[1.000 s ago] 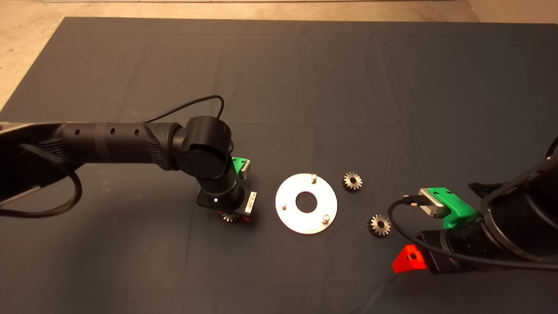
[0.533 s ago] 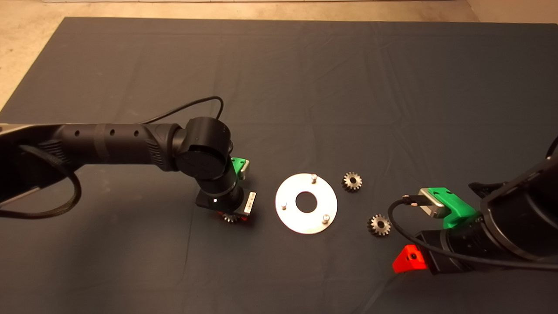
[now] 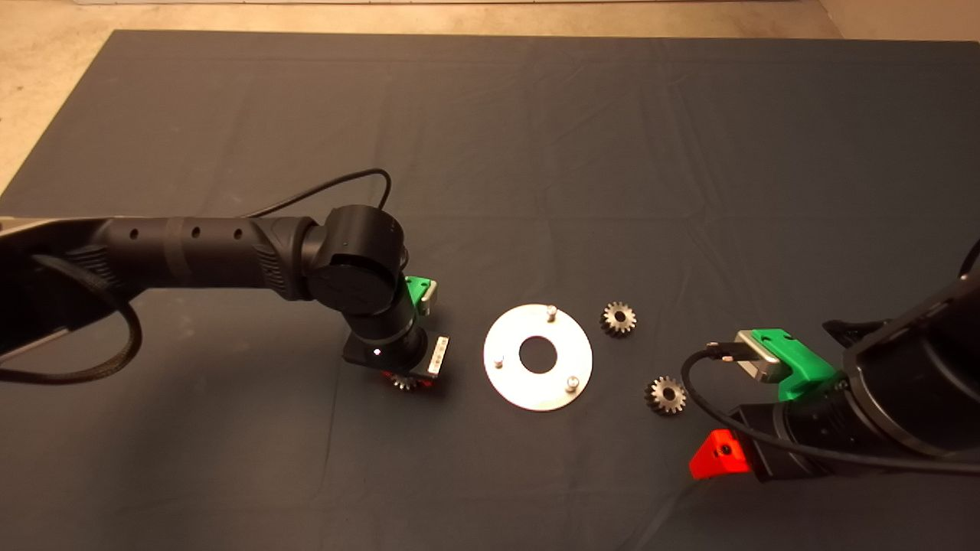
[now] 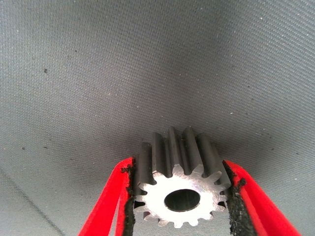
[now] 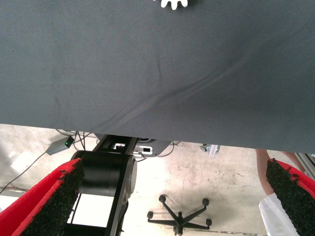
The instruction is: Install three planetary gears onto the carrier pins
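The left gripper is clamped on one small silvery-grey toothed planetary gear low over the dark mat, bore axis upright. The flat shiny round carrier disc, three short bare metal pins standing, lies just toward the robot's right, its nearest pin facing the gear. The right gripper, fingers spread, waits near the other two gears.
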Available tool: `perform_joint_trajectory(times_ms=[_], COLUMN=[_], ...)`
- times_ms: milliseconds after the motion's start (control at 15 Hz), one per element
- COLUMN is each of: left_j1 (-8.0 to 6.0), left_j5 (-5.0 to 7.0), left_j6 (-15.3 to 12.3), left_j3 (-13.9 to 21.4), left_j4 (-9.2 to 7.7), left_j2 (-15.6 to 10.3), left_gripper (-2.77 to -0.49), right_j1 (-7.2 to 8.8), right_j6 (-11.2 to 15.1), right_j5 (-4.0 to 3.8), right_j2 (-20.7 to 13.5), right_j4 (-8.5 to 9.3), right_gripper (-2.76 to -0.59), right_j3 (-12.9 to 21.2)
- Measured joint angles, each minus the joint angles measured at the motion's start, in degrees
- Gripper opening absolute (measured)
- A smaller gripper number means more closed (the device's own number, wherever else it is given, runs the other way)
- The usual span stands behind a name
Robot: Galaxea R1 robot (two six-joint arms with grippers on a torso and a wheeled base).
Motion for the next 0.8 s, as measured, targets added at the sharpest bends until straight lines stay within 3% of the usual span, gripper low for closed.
perform_joint_trajectory(times_ms=[600,800], left_j1=[0.00,-0.06], left_j5=[-0.05,-0.05], left_j6=[-0.1,-1.1], left_j3=[0.0,-0.1], left_j4=[-0.05,-0.79], left_j2=[-0.2,-0.2], left_gripper=[-2.30,-2.30], right_j1=[0.00,0.00], right_j6=[0.0,0.0], right_j5=[0.00,0.00], right_j2=[0.0,0.0], right_j4=[0.00,0.00], right_gripper=[-0.61,-0.61], right_j3=[0.0,0.0])
